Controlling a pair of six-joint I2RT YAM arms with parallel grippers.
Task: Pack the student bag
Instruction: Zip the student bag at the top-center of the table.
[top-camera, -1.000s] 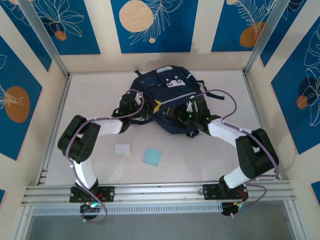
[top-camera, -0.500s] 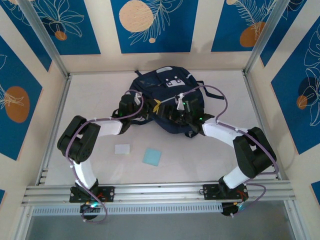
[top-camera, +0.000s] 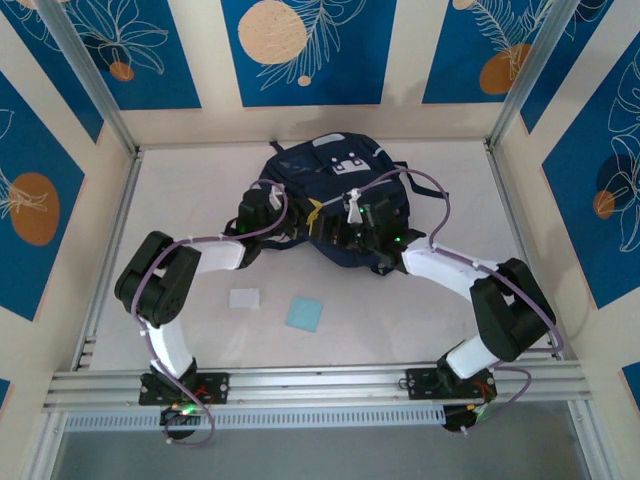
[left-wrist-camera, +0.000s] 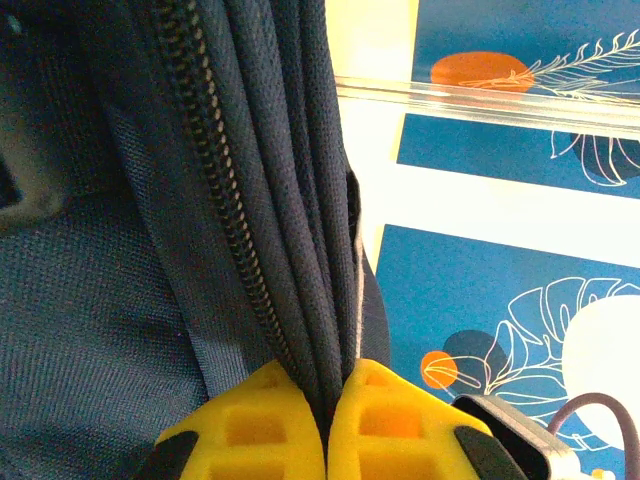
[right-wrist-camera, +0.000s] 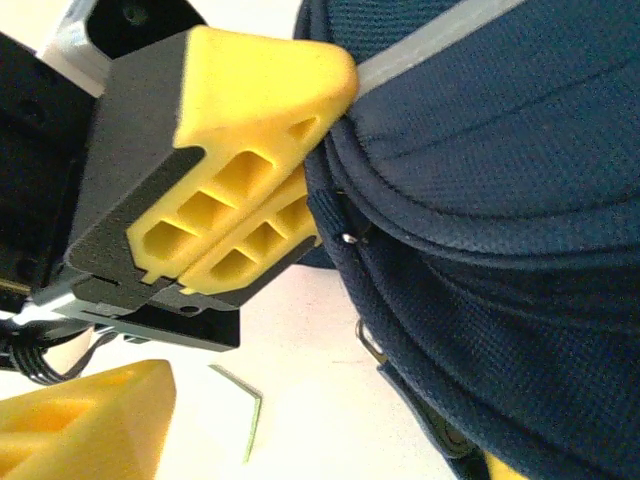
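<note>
**a:** what's tough to make out here?

**b:** from above, both arms reach over the near edge of the big navy-blue fabric backpack (top-camera: 335, 170) with grey stripes, and their tips get lost against the dark cloth. the left wrist view shows just part of the bag on its left, with weave, folds and a black zipper (left-wrist-camera: 222, 190), and the wall panels on the right.

**a:** fingers?

**b:** the left gripper (left-wrist-camera: 325, 420) is clenched on a fold of bag fabric right beside the zipper. the right gripper (top-camera: 345, 225) is spread apart. one yellow finger (right-wrist-camera: 90, 425) sits low left in its own view and a sliver of the other is at the bottom right, with the bag's rounded edge between them. can't tell if either one touches the cloth.

**a:** surface and room?

**b:** white table (top-camera: 200, 180), with the bag lying mid-back near the rear wall. blue leaf-print wall panels (top-camera: 340, 70) run round three sides, and there's an aluminium rail (top-camera: 320, 385) along the front.

**a:** space to move?

**b:** bare table shows left and right of the bag. a small white card (top-camera: 244, 298) and a light blue square sheet (top-camera: 304, 313) lie near each other between the arms, well apart from the bag.
</note>
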